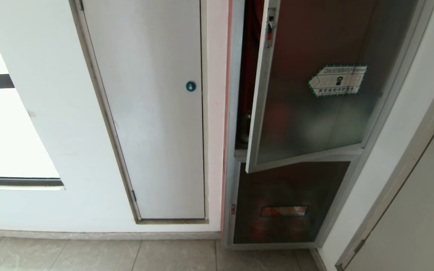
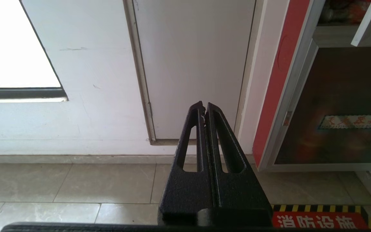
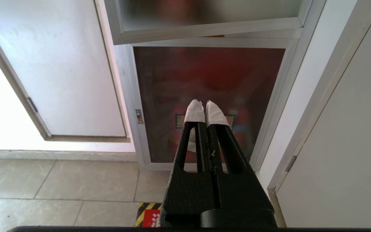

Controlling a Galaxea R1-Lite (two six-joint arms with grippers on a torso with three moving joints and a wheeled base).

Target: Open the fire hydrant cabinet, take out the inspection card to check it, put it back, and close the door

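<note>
Pulling the door [image 1: 307,113] wider looks like the job right now, because it only hangs part way open on the fire hydrant cabinet [image 1: 236,195]. To do it well, a gripper should hook the loose edge of the door near the small red latch [image 1: 269,35] and swing it out slowly, so the glass does not bang. Both grippers sit low and far from the door. The left gripper [image 2: 204,111] is pinched tight with nothing in it, and the right gripper [image 3: 204,111], with white wraps on its tips, is pinched tight and empty too. The inspection card is not in sight; I guess it is inside the red part. The head view shows the green-edged sticker [image 1: 337,80] and the white door [image 1: 153,113] with its blue lock [image 1: 190,86], but no grippers. The left wrist view shows a red floor sign [image 2: 320,220].
</note>
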